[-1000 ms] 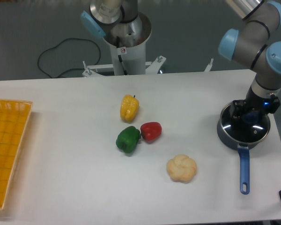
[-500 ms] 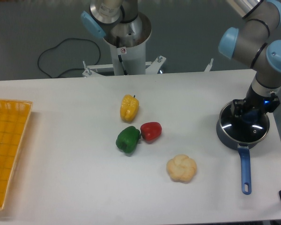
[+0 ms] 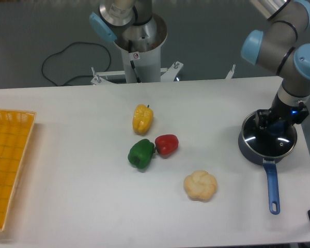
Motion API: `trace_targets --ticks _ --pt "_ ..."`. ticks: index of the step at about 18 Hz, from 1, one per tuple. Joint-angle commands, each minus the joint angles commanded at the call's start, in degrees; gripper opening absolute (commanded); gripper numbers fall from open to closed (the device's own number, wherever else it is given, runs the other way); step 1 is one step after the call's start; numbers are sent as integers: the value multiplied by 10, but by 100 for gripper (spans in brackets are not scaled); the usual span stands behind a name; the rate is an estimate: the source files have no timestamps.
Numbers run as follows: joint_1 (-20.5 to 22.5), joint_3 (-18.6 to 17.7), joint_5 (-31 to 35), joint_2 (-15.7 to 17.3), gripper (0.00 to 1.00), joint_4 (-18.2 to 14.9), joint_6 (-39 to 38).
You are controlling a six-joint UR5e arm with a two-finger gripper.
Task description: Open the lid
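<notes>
The lid (image 3: 281, 143) is a round glass disc with a metal rim, lying on the dark saucepan (image 3: 247, 146) at the right of the table. My gripper (image 3: 273, 127) reaches down onto the lid's middle, and its dark fingers (image 3: 264, 122) stand on either side of the blue knob, which they mostly hide. The jaws look closed on the knob, and the lid rests flat on the pan. The saucepan's blue handle (image 3: 271, 188) points toward the table's front edge.
A yellow pepper (image 3: 142, 119), a red pepper (image 3: 167, 144) and a green pepper (image 3: 141, 153) lie mid-table, with a bread roll (image 3: 200, 185) in front of them. An orange basket (image 3: 5, 170) sits at the left edge. The arm's base column (image 3: 139, 46) stands behind the table.
The saucepan's handle tip has swung slightly to the right over the last second. The gripper has stayed on the lid's centre.
</notes>
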Motion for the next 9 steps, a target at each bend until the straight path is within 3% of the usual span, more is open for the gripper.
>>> trace_targets --ticks 9 --pt "0 -4 0 22 54 -2 4"
